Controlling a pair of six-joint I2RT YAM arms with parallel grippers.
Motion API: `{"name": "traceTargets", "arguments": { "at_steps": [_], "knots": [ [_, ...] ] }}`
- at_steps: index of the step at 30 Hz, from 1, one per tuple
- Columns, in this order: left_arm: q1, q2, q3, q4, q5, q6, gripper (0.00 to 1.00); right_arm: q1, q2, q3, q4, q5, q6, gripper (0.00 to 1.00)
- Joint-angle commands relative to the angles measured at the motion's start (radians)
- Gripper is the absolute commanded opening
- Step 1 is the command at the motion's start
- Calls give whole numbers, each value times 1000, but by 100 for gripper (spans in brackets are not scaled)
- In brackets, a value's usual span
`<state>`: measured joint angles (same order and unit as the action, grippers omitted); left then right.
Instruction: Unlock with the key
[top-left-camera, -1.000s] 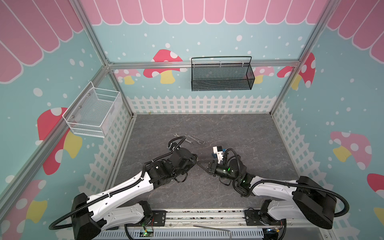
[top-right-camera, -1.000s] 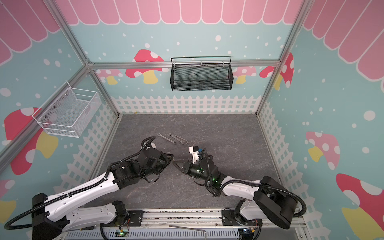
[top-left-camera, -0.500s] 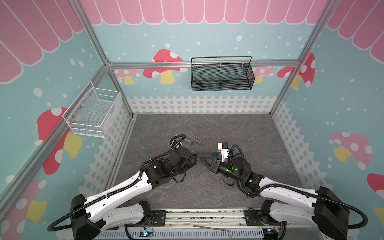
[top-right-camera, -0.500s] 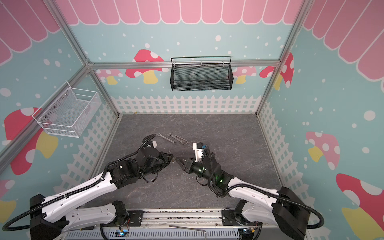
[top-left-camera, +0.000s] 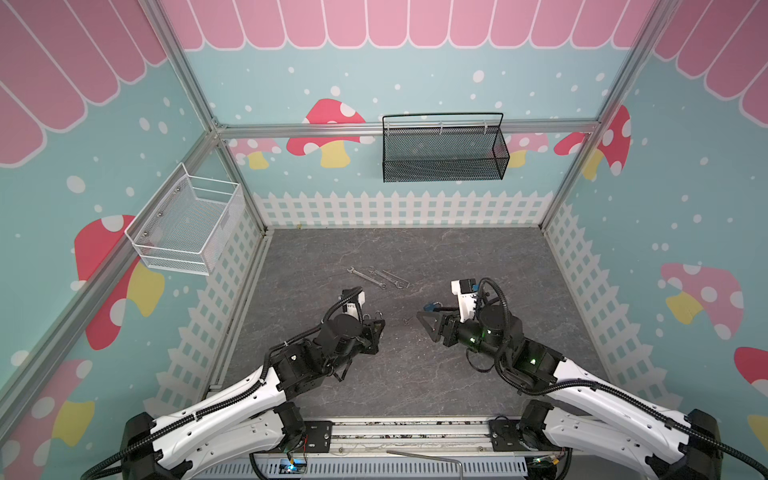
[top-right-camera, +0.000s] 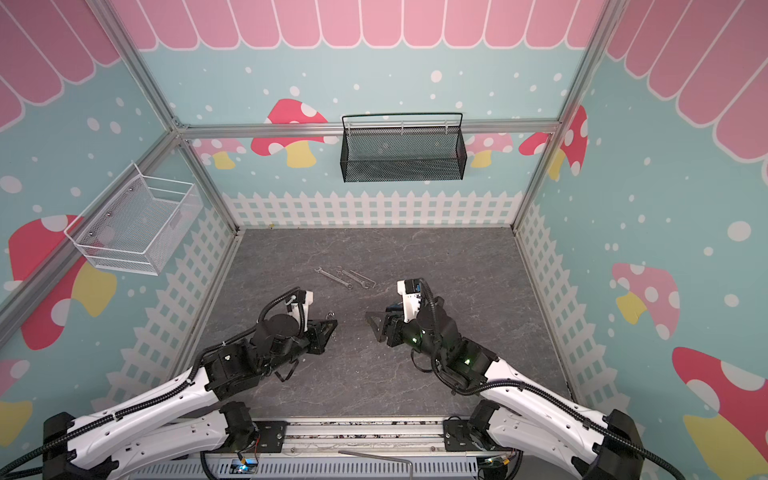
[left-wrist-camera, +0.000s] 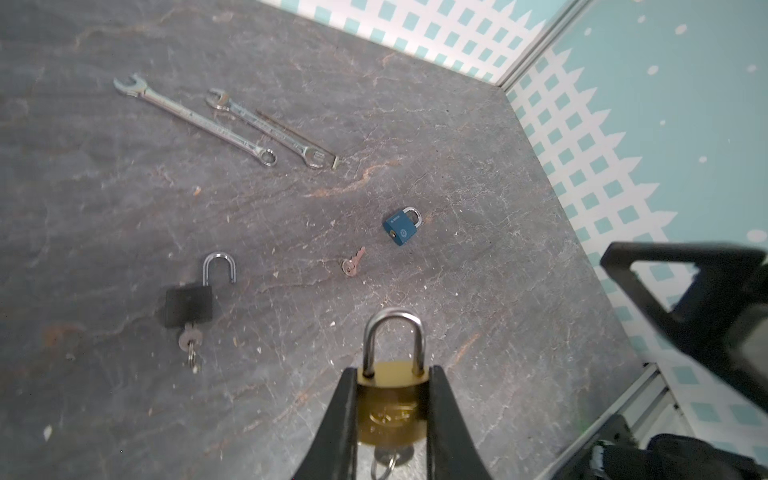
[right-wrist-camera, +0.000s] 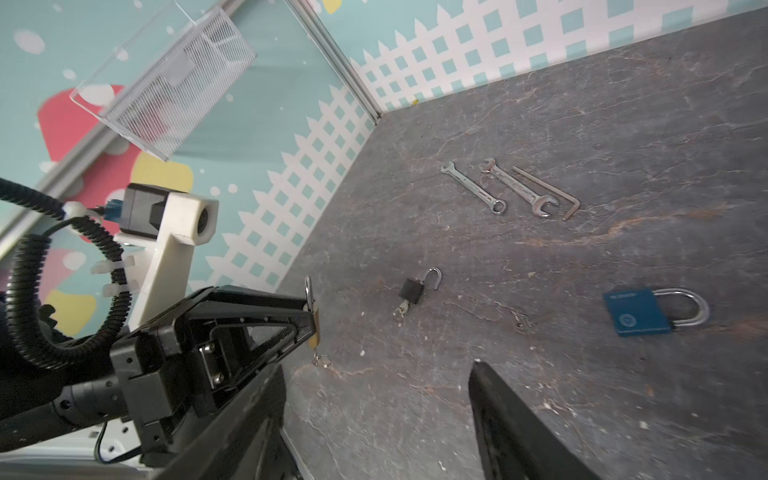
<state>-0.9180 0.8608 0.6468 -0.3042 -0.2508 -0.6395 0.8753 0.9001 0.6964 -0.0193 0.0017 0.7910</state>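
L end effector (left-wrist-camera: 392, 374) clamped on brass padlock (left-wrist-camera: 390, 411) (shackle shut, ring under body) | R end effector (right-wrist-camera: 376, 370) apart, empty

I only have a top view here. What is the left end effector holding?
Observer: A brass padlock, clamped in the left end effector; the left wrist view shows it.
Operator: Is its shackle open?
Observer: No. Both legs of the shackle sit in the body.
Operator: Does the right end effector carry anything?
Observer: No. In the right wrist view the right end effector is open and empty.
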Motion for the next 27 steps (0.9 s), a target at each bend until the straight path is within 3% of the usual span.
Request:
{"name": "traceTargets", "arguments": {
  "at_steps": [1, 5, 9, 15, 27],
  "knots": [
    [-2, -43, -68, 208, 24, 211, 0, -7, 22, 91, -193, -31, -142, 74],
    [-2, -77, -155, 339, 50, 319, 0, -9, 79, 189, -292, -67, -231, 75],
    [-2, -99, -162, 353, 110, 379, 0, -9, 166, 272, -331, -103, -293, 75],
    [-4, -86, -168, 373, 122, 400, 0, -9, 297, 376, -355, -163, -366, 76],
    [-15, -15, -115, 346, 127, 397, 0, -7, 429, 521, -402, -144, -454, 77]
  ]
}}
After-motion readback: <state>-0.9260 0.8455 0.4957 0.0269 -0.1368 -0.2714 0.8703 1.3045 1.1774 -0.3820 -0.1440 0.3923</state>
